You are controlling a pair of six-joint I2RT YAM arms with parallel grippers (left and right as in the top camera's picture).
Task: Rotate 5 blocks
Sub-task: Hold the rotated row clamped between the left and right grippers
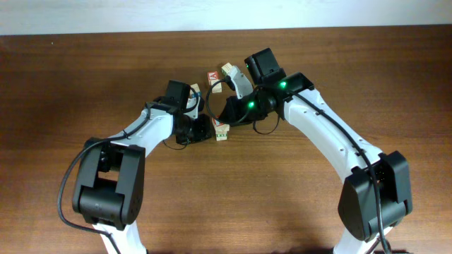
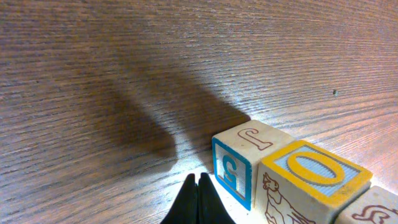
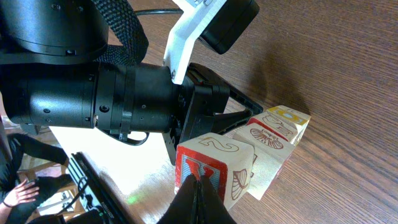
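Running diagonally down-right from beside the clenched left gripper, a stacked tower of blocks; right gripper clenched too.

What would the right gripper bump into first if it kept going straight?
The red-faced block. It sits right in front of the shut right gripper, whose tips look very close to that face, maybe touching. The left arm is farther behind the block.
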